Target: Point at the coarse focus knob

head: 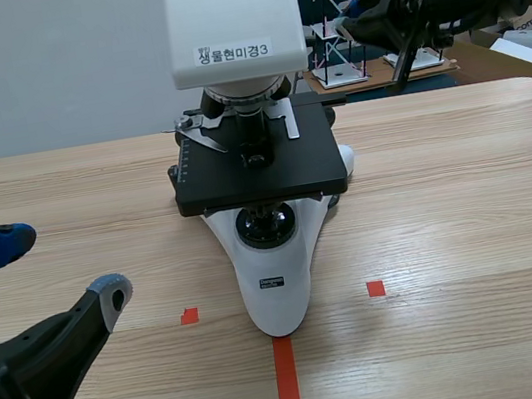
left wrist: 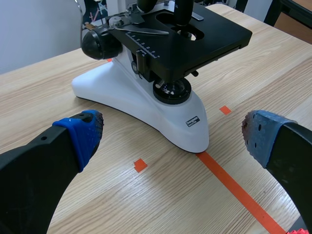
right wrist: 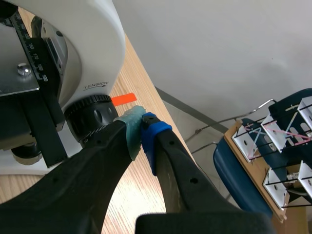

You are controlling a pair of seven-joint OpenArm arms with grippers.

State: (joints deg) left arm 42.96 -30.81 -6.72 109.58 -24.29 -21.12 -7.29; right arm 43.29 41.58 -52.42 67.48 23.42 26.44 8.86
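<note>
Right arm comes in high at the far right, behind the microscope [head: 275, 289]. Its right pincer [right wrist: 141, 127] is fully closed, pads together, nothing in it, tips aimed at the coarse focus knob [right wrist: 90, 119], the black ribbed dial on the microscope's right flank, on the far side of the stage [head: 257, 176]. In the wrist view the tips sit just beside the knob's rim; touching or not, can't tell. Left pincer [head: 57, 265] hangs near left over the table [head: 473, 227], spread wide, empty, well apart from the action. Risk from here, imo: any push fwd and the tips roll the knob, shifting the stage, or shove the whole instrument. Also a slight sideways drift and it reads as pointing at the white body, not the knob.
</note>
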